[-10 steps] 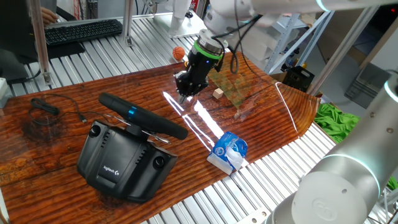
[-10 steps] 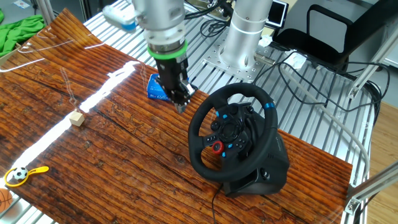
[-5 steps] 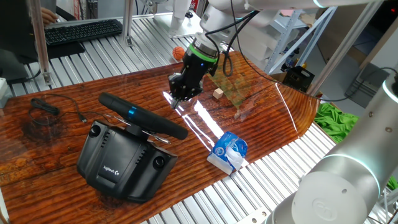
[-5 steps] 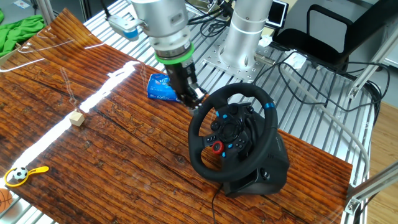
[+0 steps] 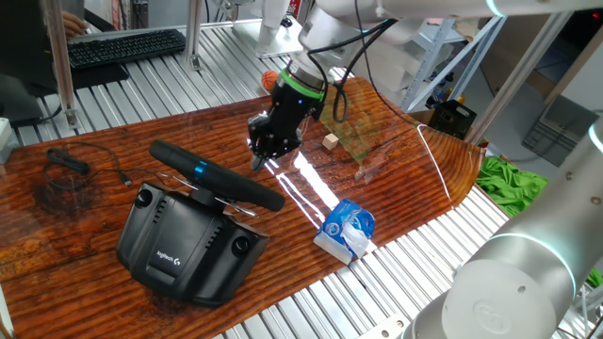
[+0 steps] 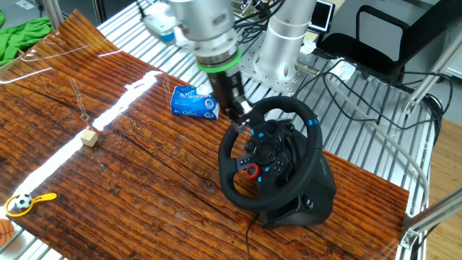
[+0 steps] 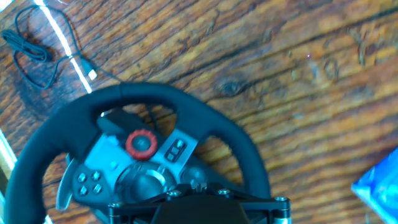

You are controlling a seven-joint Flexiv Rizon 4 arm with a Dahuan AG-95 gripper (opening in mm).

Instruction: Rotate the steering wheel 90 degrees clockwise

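The steering wheel [image 6: 289, 103] is a black round rim with silver spokes, and its blue mark [image 6: 312, 123] is at the upper right. It sits on a bulky black Logitech base [image 5: 188, 247]. In one fixed view the rim [image 5: 219, 179] shows edge-on. My gripper [image 6: 244, 123] hangs at the rim's upper left, fingers together, holding nothing. It also shows in one fixed view [image 5: 262, 156], just behind the rim. The hand view looks down on the rim [image 7: 143, 96] and the hub's red dial [image 7: 141, 142]. Whether the fingertips touch the rim cannot be told.
A blue packet [image 6: 193, 102] lies beside the wheel on the wooden table [image 6: 130, 180]. A small wooden block [image 6: 89, 137] and a toy ball [image 6: 24, 203] lie further off. A black cable [image 5: 71, 162] runs from the base. A keyboard [image 5: 122, 45] sits behind the table.
My gripper has moved across the table from near the blue packet to the wheel's upper-left rim. The wheel has not turned.
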